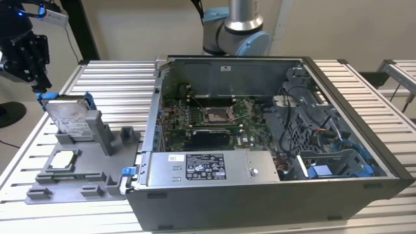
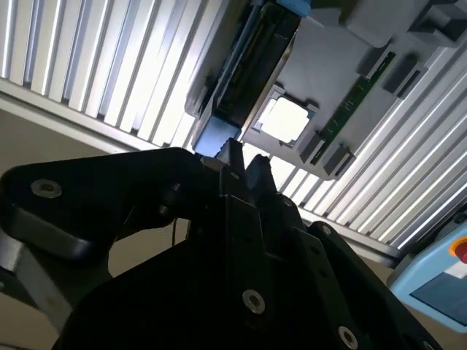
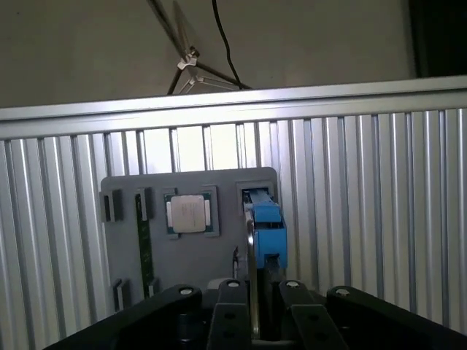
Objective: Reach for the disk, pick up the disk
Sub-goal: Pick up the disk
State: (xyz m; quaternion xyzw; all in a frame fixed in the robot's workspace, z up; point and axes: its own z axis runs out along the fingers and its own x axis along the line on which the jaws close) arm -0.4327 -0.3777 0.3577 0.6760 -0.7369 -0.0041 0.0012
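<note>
In the exterior view the black gripper (image 1: 42, 87) hangs just above the upper corner of the disk (image 1: 68, 117) and holds nothing. The disk stands on edge in a slot of a grey tray (image 1: 97, 181) on the slatted table (image 1: 117, 80), to the exterior view's left of the open computer case (image 1: 260, 212). The disk's white label faces this way, but its print is too small to read. So is the print on the black-and-white label of the power supply (image 1: 215, 166) and on a small sticker (image 1: 225, 68) on the case's rear wall. A square silver chip (image 1: 63, 159) lies flat in the tray, nearer than the disk. The top of the arm's base (image 1: 237, 27) is cut off. In the second wrist view the gripper's dark body hides much of the scene. Its two tips stand slightly apart, with bright table showing between them and nothing pinched. Beyond them the disk (image 2: 248, 65) is seen edge-on, dark and hard to make out. A pale blue handset (image 2: 438, 281) is cut off at the corner. In the first wrist view a blue rail (image 3: 267, 233) marks the disk's edge, just beside the chip (image 3: 188, 214).
</note>
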